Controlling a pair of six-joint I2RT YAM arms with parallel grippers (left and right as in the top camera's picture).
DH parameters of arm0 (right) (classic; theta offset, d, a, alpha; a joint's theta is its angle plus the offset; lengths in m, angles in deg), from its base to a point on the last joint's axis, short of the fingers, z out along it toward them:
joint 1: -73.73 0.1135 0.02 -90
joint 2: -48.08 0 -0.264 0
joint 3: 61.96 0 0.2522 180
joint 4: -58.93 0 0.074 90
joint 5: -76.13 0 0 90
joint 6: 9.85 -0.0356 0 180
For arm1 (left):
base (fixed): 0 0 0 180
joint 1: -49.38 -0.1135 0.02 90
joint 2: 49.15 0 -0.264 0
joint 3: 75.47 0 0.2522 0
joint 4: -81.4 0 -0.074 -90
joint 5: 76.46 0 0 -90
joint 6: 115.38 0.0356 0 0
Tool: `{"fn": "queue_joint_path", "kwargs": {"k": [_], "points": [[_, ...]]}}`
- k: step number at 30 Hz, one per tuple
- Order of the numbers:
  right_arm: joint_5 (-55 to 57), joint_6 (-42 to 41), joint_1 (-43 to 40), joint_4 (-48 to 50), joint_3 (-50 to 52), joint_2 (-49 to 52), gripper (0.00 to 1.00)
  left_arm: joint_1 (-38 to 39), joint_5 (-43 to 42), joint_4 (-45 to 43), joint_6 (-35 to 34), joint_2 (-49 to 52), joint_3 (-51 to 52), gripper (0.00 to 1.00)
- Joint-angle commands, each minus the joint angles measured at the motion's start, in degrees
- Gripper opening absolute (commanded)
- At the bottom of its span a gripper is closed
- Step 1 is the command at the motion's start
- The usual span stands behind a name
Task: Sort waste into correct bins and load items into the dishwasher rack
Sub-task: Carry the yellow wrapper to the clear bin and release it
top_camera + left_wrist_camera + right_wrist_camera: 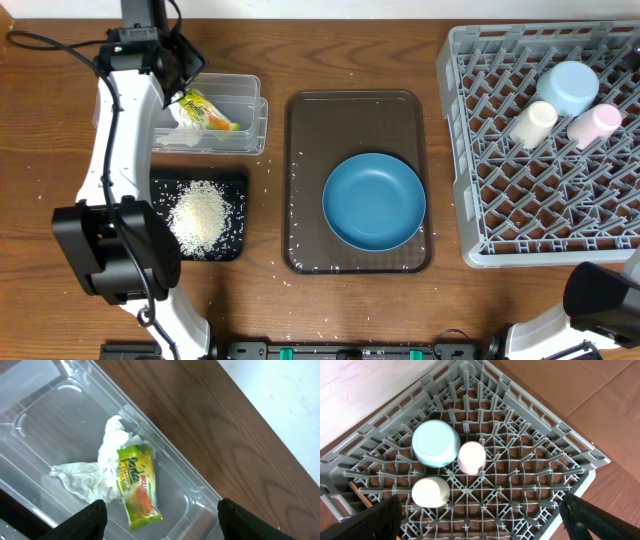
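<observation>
The yellow-green wrapper (136, 485) and crumpled white paper (85, 477) lie loose in the clear tub (245, 95). My left gripper (162, 512) hovers open above them, holding nothing. A heap of rice (200, 215) sits on the black tray (232, 185). The dark-blue dish (374, 201) rests on the brown tray (305, 130). In the grey rack (530, 460) stand the light-blue bowl (435, 443), the pink cup (471, 457) and the cream cup (430, 492). My right gripper (480, 515) hangs open above the rack, empty.
Stray rice grains dot the brown tray and the wooden table around it. The left arm (120, 150) runs along the left side of the black tray and the tub. The right arm's base (600, 295) is at the bottom right corner.
</observation>
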Motion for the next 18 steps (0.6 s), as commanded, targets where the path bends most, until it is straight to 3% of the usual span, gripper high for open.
{"fn": "queue_joint_path", "kwargs": {"k": [1, 11, 18], "points": [[1.0, 0.7, -0.2, -0.1, 0.0, 0.3, 0.99, -2.5, 0.3, 0.8, -1.3, 0.4, -0.2, 0.74], [1.0, 0.7, -0.2, -0.1, 0.0, 0.3, 0.99, -19.7, 0.3, 9.3, -12.6, 0.2, -0.2, 0.77], [1.0, 0.7, -0.2, -0.1, 0.0, 0.3, 0.99, -31.6, 0.3, 16.6, -15.9, 0.2, -0.2, 0.78]]}}
